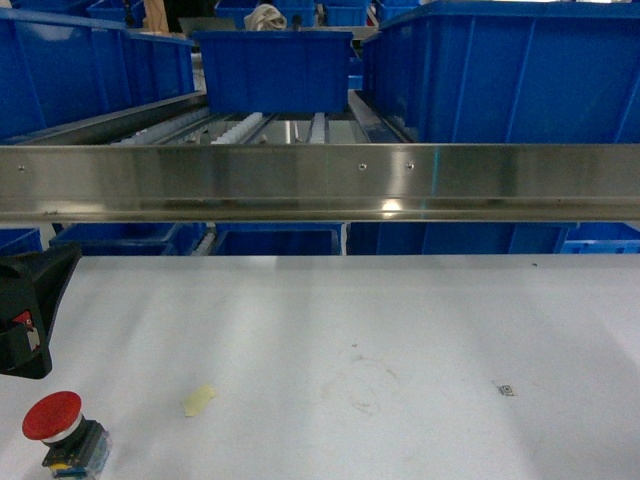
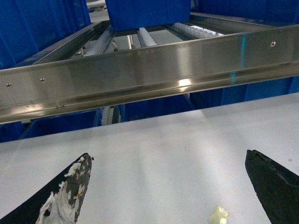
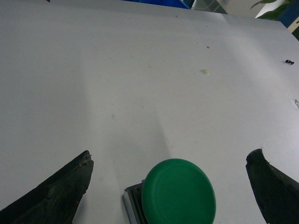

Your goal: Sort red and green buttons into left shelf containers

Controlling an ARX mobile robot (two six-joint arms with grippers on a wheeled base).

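Note:
The red button [image 1: 52, 416], with a mushroom cap and white collar, stands on the white table at the near left in the head view. My left gripper [image 2: 168, 157] is open over bare table, with nothing between its fingers; its black body [image 1: 28, 310] shows just behind the red button. The green button [image 3: 178, 192] lies between the open fingers of my right gripper [image 3: 171, 154], which do not touch it. Blue containers [image 1: 90, 70] stand on the left of the shelf behind a steel rail [image 1: 320, 182]. The head view shows neither the right gripper nor the green button.
A pale yellowish tape scrap [image 1: 198, 400] lies right of the red button, also seen near the left gripper's right finger [image 2: 218, 215]. More blue bins stand at the shelf's middle [image 1: 272, 68] and right [image 1: 500, 70]. Roller tracks [image 1: 240, 128] run between them.

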